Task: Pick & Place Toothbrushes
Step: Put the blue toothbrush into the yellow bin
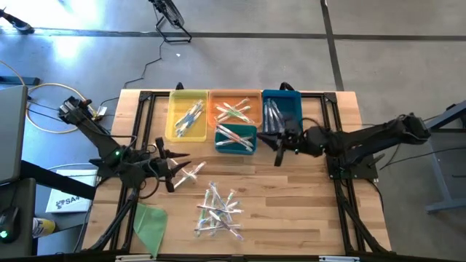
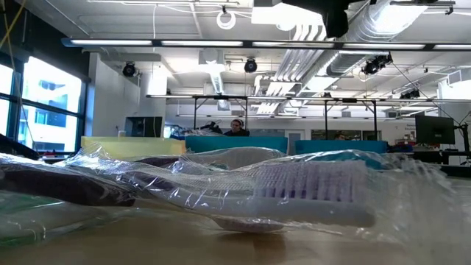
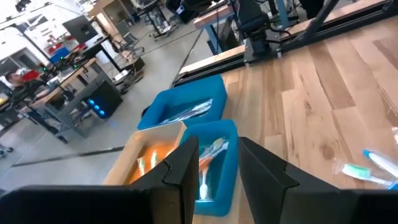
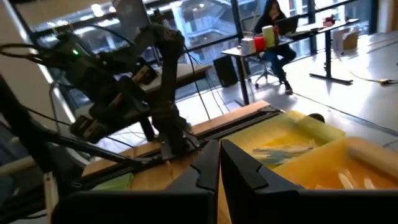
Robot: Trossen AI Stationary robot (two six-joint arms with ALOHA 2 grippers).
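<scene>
- The toothbrushes (image 1: 217, 211) still to be sorted lie in a loose heap on the tabletop (image 1: 291, 204), toward the front and roughly midway between the two arms; two crossed wrapped toothbrushes lie apart from the heap, up and to its left.
- The left gripper (image 1: 173, 166) hovers just beside that pair, fingers parted to a middling gap — nothing shows between them in its own wrist view.
- The long axis of one of the two runs slantwise, one end pointing back toward the left fingers, so I'd judge this arm far the nearer for the next pick.
- The right gripper (image 1: 279, 151) is up by the bins, at the near edge of the dark blue bin (image 1: 282, 109), fingers pressed together and empty.
- Brushes already lie in the yellow bin (image 1: 187, 115), the orange bin (image 1: 234, 109) and the small blue bin (image 1: 235, 137) — the heap is well apart from the right arm.
</scene>
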